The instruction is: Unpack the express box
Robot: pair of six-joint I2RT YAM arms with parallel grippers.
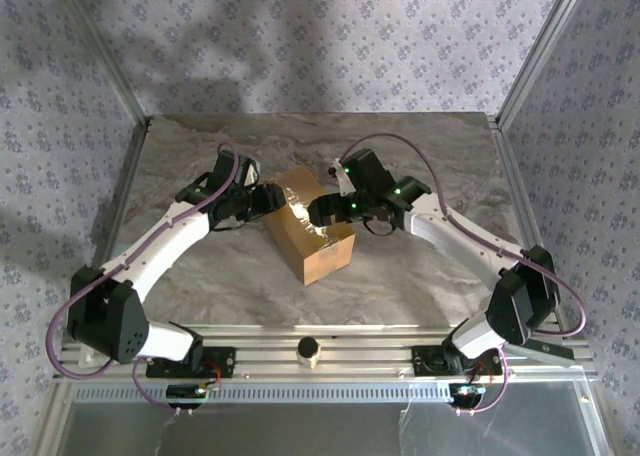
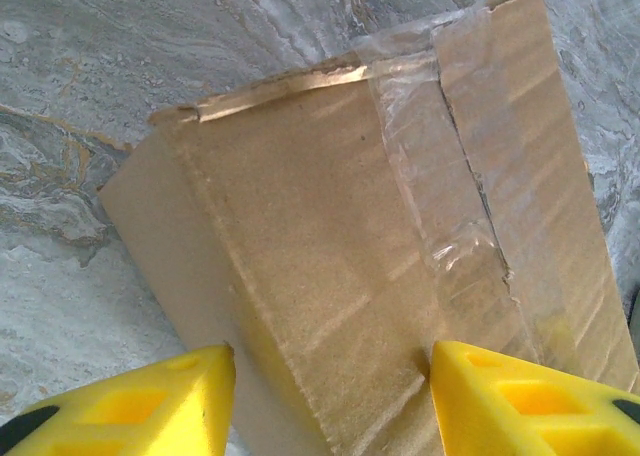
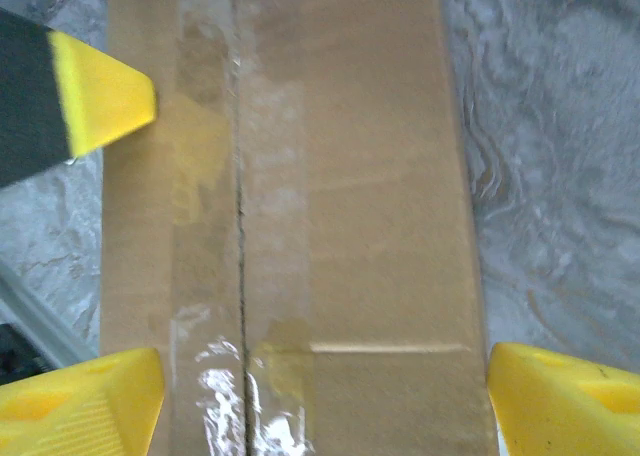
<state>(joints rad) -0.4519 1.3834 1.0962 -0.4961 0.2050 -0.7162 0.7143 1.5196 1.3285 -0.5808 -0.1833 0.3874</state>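
The express box point(image 1: 312, 234) is a brown cardboard carton lying flaps shut in the middle of the marble table, with clear tape along its top seam point(image 3: 240, 226). My left gripper point(image 1: 270, 198) is at the box's far left corner. In the left wrist view the left gripper point(image 2: 332, 376) stands open, its yellow fingers point(image 2: 150, 406) straddling a top edge of the box point(image 2: 380, 226). My right gripper point(image 1: 322, 212) hovers over the box top from the right. It point(image 3: 325, 376) is open, with a finger on each side of the box's width point(image 3: 350, 176). A left fingertip point(image 3: 100, 91) shows at the far end.
The marble table point(image 1: 420, 146) has bare surface all round the box. Metal frame posts point(image 1: 530, 66) rise at the back corners. An aluminium rail point(image 1: 330, 361) with a small round knob point(image 1: 308, 350) runs along the near edge between the arm bases.
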